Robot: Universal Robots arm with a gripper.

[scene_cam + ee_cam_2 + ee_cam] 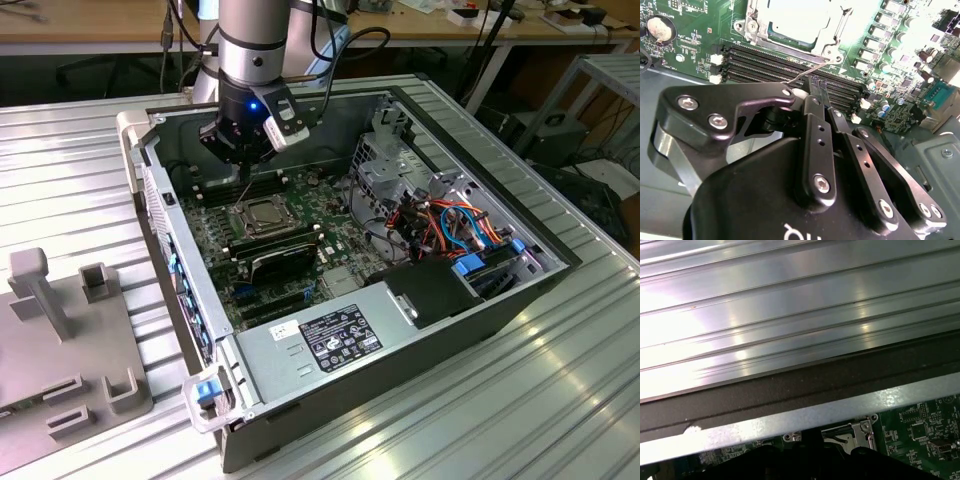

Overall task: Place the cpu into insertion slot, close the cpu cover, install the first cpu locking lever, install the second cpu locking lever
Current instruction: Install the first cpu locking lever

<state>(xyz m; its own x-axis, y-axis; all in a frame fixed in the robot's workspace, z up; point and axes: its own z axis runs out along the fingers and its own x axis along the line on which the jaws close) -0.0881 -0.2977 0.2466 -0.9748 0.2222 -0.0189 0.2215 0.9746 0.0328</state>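
The cpu (263, 213) (790, 22) lies silver side up in the insertion slot (241, 216) on the green board. The cpu cover (836, 27) is folded flat around it as a metal frame. A thin wire locking lever (810, 71) (243, 186) rises from a corner of the socket up to my fingertips. My gripper (243, 160) (817, 90) hangs just behind the socket, over the memory slots, with its fingers together and the lever crossing right at the tips. The lever is not pinched, at most touched.
Black memory slots (770, 62) run beside the socket. A black finned card (285, 258), the power supply (340, 335) and coloured cables (450, 225) fill the rest of the case. The case wall (790, 420) borders the ribbed table. A grey fixture (60, 330) stands at the exterior view's left.
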